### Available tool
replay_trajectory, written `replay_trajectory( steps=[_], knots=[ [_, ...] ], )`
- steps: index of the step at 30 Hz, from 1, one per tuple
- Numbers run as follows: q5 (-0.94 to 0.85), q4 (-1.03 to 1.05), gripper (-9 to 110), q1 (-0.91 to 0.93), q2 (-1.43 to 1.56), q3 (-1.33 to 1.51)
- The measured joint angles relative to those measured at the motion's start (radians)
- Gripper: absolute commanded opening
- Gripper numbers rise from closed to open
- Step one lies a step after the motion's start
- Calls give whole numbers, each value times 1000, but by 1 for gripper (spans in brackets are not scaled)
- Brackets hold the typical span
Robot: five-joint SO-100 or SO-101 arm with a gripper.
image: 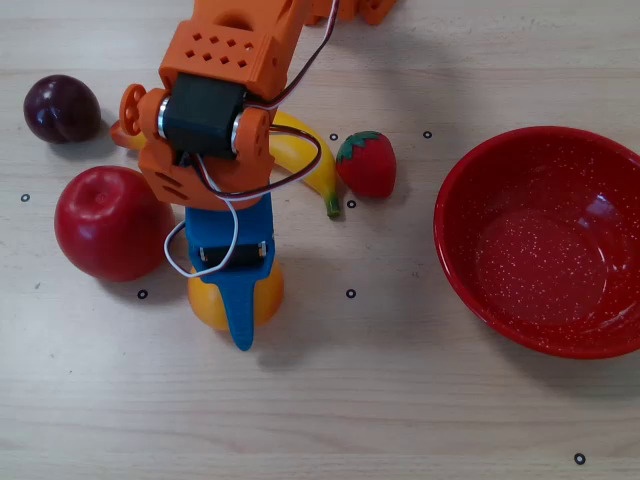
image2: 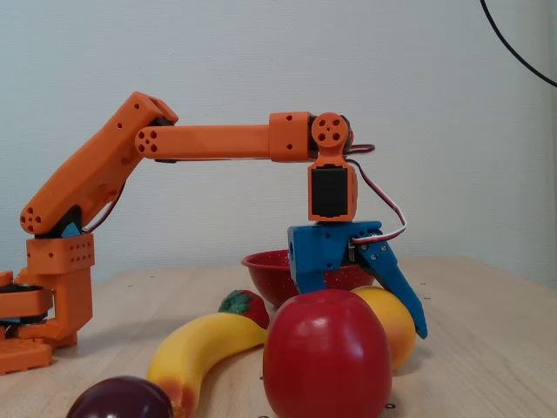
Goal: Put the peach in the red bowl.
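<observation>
The peach (image: 205, 302) is a yellow-orange fruit on the table, just right of the red apple in the overhead view. My gripper (image: 238, 300) points straight down over it, with its blue jaws spread to either side of the fruit. One blue finger (image: 243, 330) reaches past the peach's near edge. In the fixed view the peach (image2: 392, 326) sits behind the apple, with the gripper (image2: 370, 313) around it and one splayed finger (image2: 402, 292) along its right side. The other jaw is hidden behind the apple. The red bowl (image: 470, 270) stands empty at the right; in the fixed view the red bowl (image2: 265, 266) is behind the gripper.
A red apple (image: 108, 222) sits close to the peach's left. A dark plum (image: 62, 108) is at the far left. A banana (image: 305, 158) and a strawberry (image: 368, 163) lie between the arm and the bowl. The arm's base (image2: 52, 287) stands at the fixed view's left.
</observation>
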Motion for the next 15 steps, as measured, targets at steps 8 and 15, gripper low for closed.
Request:
replay_trajectory(
  steps=[8,15],
  knots=[
    [2,0,8,0,0,0],
    [2,-2,0,0,2,0]
  ],
)
